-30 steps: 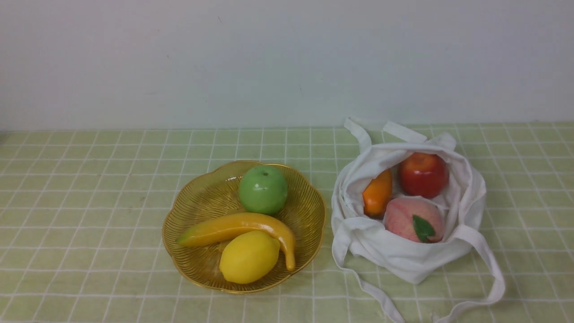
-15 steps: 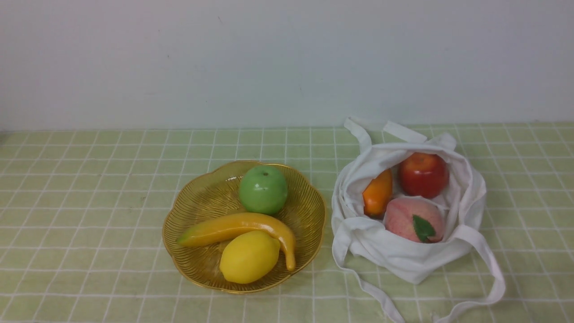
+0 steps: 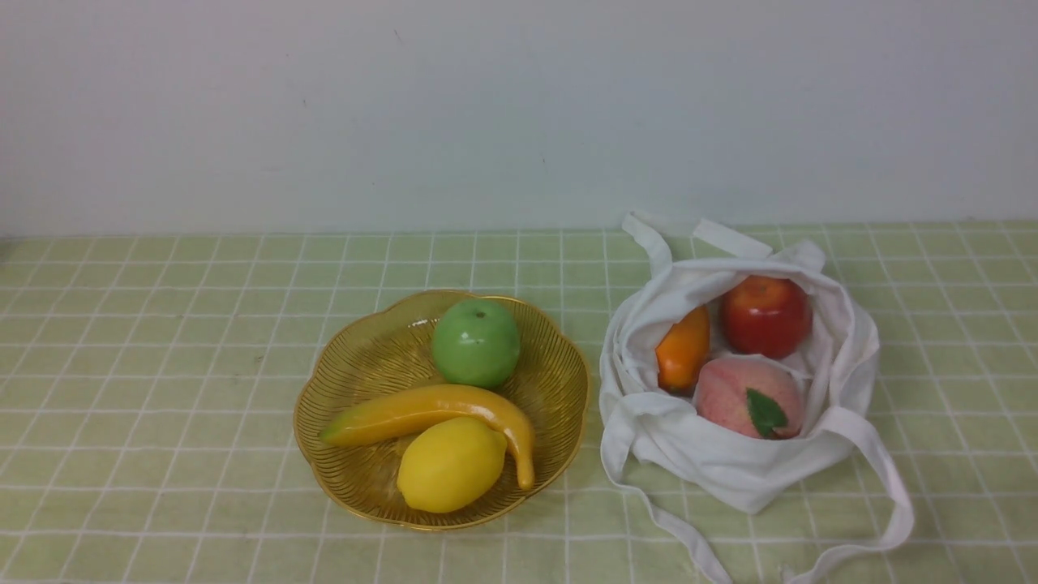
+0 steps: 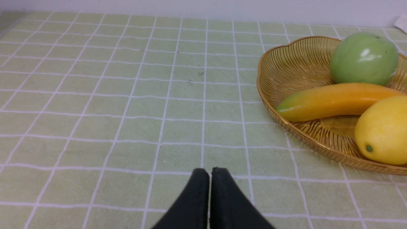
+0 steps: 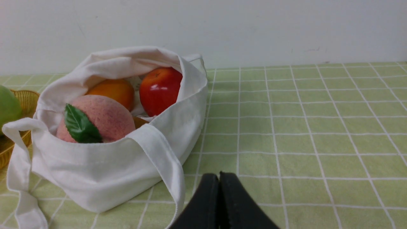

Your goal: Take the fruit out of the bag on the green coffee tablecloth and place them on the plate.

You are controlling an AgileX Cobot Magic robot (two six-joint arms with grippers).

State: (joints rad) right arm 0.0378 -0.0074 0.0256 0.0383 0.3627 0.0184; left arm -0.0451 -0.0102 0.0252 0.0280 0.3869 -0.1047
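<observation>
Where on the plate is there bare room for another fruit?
The plate is bare on its left, bordered by the green apple and banana. The front is crowded: the lemon touches the banana.

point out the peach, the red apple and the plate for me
peach [image 3: 742,396]: front view, on its pink skin above the leaf
red apple [image 3: 765,316]: front view, on the middle of its glossy side
plate [image 3: 357,365]: front view, on a bare ribbed part of its inner wall
</observation>
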